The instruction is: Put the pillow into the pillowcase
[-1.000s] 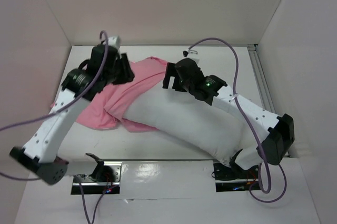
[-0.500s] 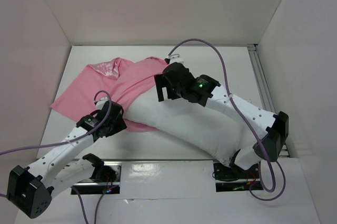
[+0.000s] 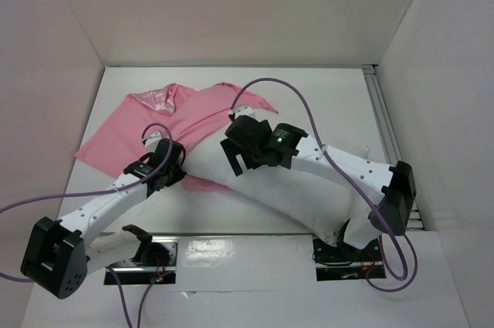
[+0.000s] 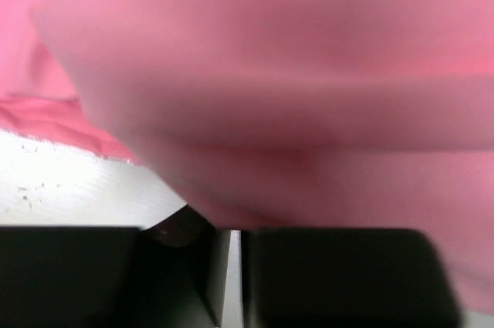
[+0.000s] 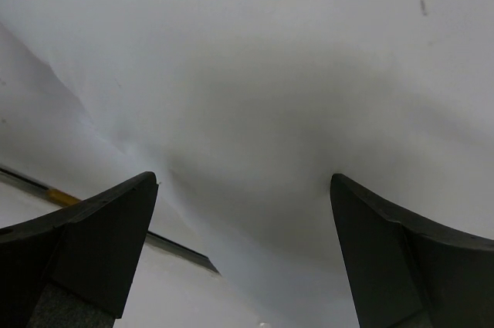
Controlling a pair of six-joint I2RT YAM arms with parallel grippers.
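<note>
The white pillow (image 3: 301, 189) lies diagonally from the table's middle to the near right. Its far-left end rests on the pink pillowcase (image 3: 139, 131), which is spread flat at the back left. My right gripper (image 3: 241, 157) hangs over the pillow's left end, jaws wide open; in the right wrist view its gripper (image 5: 243, 181) straddles the white pillow surface (image 5: 255, 73). My left gripper (image 3: 171, 160) sits low at the pillowcase's near edge beside the pillow end. In the left wrist view its gripper (image 4: 235, 229) is shut to a thin slit, with a pink pillowcase (image 4: 270, 73) bulge right at the tips.
White walls close in the table on three sides. A metal rail (image 3: 384, 123) runs along the right edge. Arm mounts (image 3: 150, 255) stand at the near edge. Purple cables loop over both arms. Bare white table (image 4: 69, 189) shows under the cloth's edge.
My left arm swung from the pillowcase's far end back to its near edge and edged toward the pillow. My right gripper moved down and toward the near edge along the pillow's left end.
</note>
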